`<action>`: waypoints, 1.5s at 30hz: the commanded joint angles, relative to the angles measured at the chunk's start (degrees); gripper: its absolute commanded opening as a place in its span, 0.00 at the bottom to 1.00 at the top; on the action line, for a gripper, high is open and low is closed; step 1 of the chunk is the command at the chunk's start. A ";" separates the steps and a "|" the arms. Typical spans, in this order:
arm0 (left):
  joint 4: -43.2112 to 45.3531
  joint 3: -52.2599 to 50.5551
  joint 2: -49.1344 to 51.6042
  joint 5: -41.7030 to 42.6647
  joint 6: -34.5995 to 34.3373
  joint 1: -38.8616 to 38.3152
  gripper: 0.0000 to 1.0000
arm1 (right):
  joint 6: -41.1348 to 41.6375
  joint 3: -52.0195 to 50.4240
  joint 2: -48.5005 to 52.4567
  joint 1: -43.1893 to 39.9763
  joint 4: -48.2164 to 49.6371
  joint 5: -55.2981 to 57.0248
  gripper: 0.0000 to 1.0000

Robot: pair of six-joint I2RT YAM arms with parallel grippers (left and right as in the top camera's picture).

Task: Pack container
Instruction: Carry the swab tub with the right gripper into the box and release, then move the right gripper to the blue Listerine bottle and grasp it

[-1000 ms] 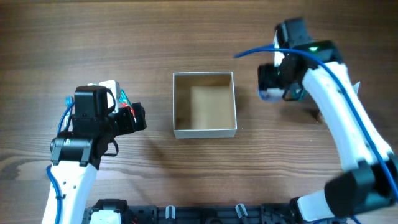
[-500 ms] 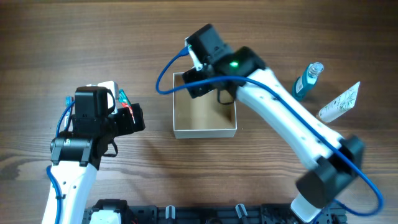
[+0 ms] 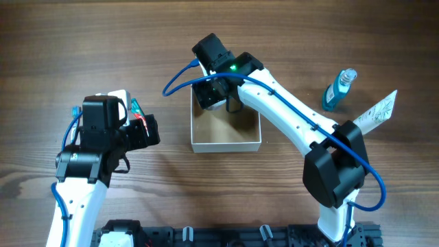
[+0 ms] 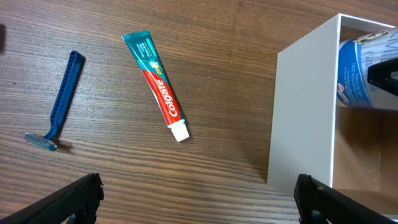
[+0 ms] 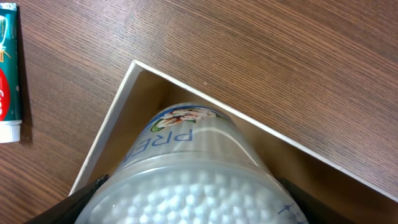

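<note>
— Wood-grain table [image 3: 68,41], brown all over. Where is the container [image 3: 226,145]?
— Mid-table, between the 2 arms: square, thin white walls, tan floor, open top.
— And the right gripper [image 3: 211,96]?
— Over the box's far corner, on the left arm's side, clamped on a clear tub of cotton swabs [image 5: 186,162]. The tub's labelled side shows inside the walls. I cannot tell whether it touches the floor.
— Left gripper [image 4: 199,205]?
— Its 2 fingers stand wide apart with nothing between them, just beside the container's outer wall.
— What lies below it?
— A red-and-green toothpaste tube [image 4: 163,93] and a blue razor [image 4: 59,102], flat on the wood and apart from each other.
— Anything beyond the right arm?
— A blue bottle [image 3: 339,89] stands upright with a white packet [image 3: 375,113] near it, both well apart from the box.
</note>
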 commanded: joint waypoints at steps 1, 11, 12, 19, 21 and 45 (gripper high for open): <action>-0.04 1.44 0.22 -0.81 -0.52 -0.15 1.00 | 1.20 0.37 0.35 0.09 0.46 -0.92 0.82; -0.04 1.44 0.22 -0.81 -0.52 -0.15 1.00 | 1.20 0.37 0.33 0.09 0.50 -0.92 0.94; -0.04 1.44 0.22 -0.81 -0.52 -0.15 1.00 | 1.25 0.39 0.33 0.09 0.39 -0.90 0.94; -0.04 1.44 0.22 -0.83 -0.52 -0.15 1.00 | 6.10 1.84 -10.78 -1.81 -2.82 12.33 1.00; -0.04 1.44 0.22 -0.83 -0.50 -0.15 1.00 | 7.93 1.97 -16.28 -5.77 -4.17 12.87 1.00; -0.07 1.44 0.22 -0.83 -0.52 -0.15 1.00 | 11.52 1.11 -6.54 -42.51 -22.10 4.63 1.00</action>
